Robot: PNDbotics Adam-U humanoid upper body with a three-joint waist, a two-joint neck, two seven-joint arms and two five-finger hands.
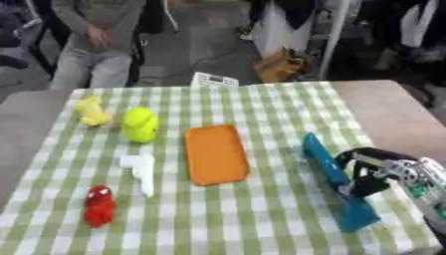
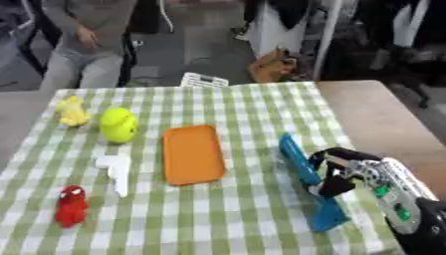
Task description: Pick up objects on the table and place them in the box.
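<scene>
Where the green-and-white checked cloth [image 1: 261, 104] covers the worktop, the robot's right hand [image 1: 370, 174] comes in from the lower right corner, black fingers [image 2: 335, 185] curled against a long blue tool-shaped object [image 1: 335, 182] — it looks like a grip on the blue piece, though the exact contact is blurred. That blue object lies slanted on the cloth, its narrow end pointing up and away, its wider end [image 2: 329, 217] near the front edge of the worktop.

Near the middle of the cloth lies a flat orange rectangular tray with rounded corners [image 1: 216, 154], set lengthwise away from the robot. To its left stands a lime-green tennis ball [image 1: 140, 124], and just beyond that, nearer the left edge, a small pale yellow toy [image 1: 91, 111]. In front of the green ball lies a white elongated object [image 1: 140, 172], close to the tray's left side but apart from it. Further forward, by the lower left, is a small red figure [image 1: 99, 205].

At the far edge of the cloth a white slotted item [image 1: 214, 79] shows — too indistinct to name. No left hand appears in either view.
</scene>
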